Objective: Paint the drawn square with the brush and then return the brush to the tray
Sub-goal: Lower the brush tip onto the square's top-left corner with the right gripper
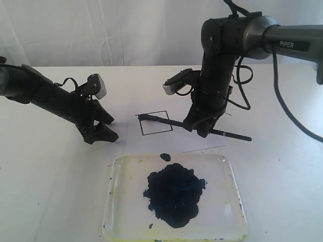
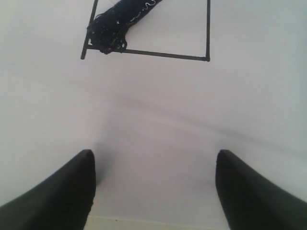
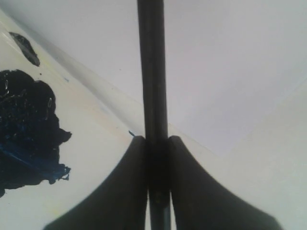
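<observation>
Right arm is reaching in from the far right side, elbow up, forearm pointing steeply down over the paper sheet (image 1: 202,149). The right gripper (image 1: 202,128) is pinching the brush (image 1: 169,121) w/ jaws nearly together; in the wrist view the shaft (image 3: 151,72) is sitting squeezed btwn both fingers of the right gripper (image 3: 156,139). The grip is on the mid-shaft, handle end sticking out to the right.

Left arm is lying low on the left, angled down toward the counter (image 1: 282,176). The left gripper (image 1: 101,128) is standing wide open, holding nothing, tips at or just above the surface, can't tell which. Its wrist cam is showing both fingers spread (left gripper (image 2: 154,153)) over bare white paper.

Brush is lying nearly flat, tilted slightly. Its dark tip (image 2: 108,33) is sitting at a corner of the drawn square (image 1: 155,127), overlapping the outline there. Square's inside (image 2: 168,28) is looking white otherwise, no fill visible.

The tray (image 1: 126,201) is sitting at the near edge, just beside the paper, w/ a big dark paint blob (image 1: 174,194) in its middle and yellowish staining round the rim. Part of the tray (image 3: 86,182) and blob (image 3: 24,129) is showing beside the right fingers.
</observation>
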Robot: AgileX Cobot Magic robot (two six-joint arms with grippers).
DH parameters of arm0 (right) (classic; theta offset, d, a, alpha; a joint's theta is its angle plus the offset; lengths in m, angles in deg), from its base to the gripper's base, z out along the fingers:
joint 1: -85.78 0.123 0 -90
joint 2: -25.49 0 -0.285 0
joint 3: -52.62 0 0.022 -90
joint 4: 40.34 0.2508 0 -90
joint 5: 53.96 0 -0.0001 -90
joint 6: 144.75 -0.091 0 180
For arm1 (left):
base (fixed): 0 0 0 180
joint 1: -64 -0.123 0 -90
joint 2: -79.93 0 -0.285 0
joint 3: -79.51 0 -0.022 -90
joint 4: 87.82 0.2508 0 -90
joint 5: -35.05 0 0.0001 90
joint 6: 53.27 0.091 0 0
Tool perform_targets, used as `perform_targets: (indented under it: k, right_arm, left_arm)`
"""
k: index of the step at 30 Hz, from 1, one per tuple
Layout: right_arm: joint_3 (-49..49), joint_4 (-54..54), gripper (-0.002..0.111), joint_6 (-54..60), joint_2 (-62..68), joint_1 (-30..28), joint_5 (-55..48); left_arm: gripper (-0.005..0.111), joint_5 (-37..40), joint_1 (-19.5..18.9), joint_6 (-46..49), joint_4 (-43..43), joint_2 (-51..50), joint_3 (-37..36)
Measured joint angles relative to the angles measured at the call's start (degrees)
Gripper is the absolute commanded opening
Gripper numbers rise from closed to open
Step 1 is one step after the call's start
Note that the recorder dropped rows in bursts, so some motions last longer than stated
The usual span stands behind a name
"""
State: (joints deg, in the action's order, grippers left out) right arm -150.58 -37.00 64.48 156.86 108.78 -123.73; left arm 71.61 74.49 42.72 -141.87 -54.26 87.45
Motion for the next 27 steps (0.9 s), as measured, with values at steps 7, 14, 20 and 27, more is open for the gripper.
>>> perform_targets:
  k: [7, 14, 20, 27]
  right_arm:
    - [0.00, 0.00, 0.000, -0.69, 0.00, 0.00, 0.00]
    - [0.00, 0.00, 0.000, -0.69, 0.00, 0.00, 0.00]
    - [1.86, 0.51, 0.000, -0.25, -0.61, 0.00, 0.12]
    - [4.34, 0.66, 0.000, 0.36, -2.74, 0.00, 0.12]
  left_arm:
    - [0.072, 0.00, 0.00, 0.00, 0.00, 0.00, 0.00]
    - [0.072, 0.00, 0.00, 0.00, 0.00, 0.00, 0.00]
    - [0.072, 0.00, 0.00, 0.00, 0.00, 0.00, 0.00]
    - [0.072, 0.00, 0.00, -0.04, 0.00, 0.00, 0.00]
